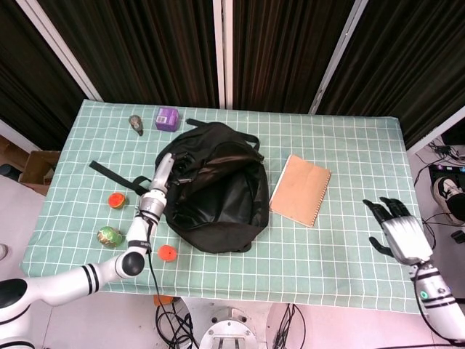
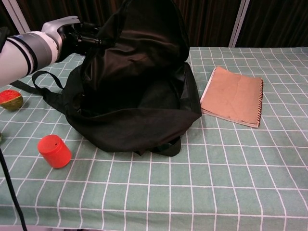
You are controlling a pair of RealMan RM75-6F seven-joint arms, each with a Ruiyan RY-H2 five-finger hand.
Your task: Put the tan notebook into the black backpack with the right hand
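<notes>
The black backpack (image 1: 214, 195) lies mid-table, and my left hand (image 1: 166, 173) grips its upper flap and holds it raised, so the mouth gapes toward the right. In the chest view the lifted backpack (image 2: 134, 82) stands tall, with the left hand (image 2: 67, 31) at its top left edge. The tan notebook (image 1: 300, 190) lies flat just right of the bag, spiral edge to the right, also seen as the notebook (image 2: 233, 96) in the chest view. My right hand (image 1: 398, 234) hovers at the table's right front corner, fingers spread, holding nothing.
A purple box (image 1: 167, 118) and a small dark object (image 1: 136, 123) sit at the back left. An orange cylinder (image 2: 54, 150) stands in front of the bag. Two round fruit-like items (image 1: 116, 200) (image 1: 109, 235) lie left, with a black strap (image 1: 116, 174).
</notes>
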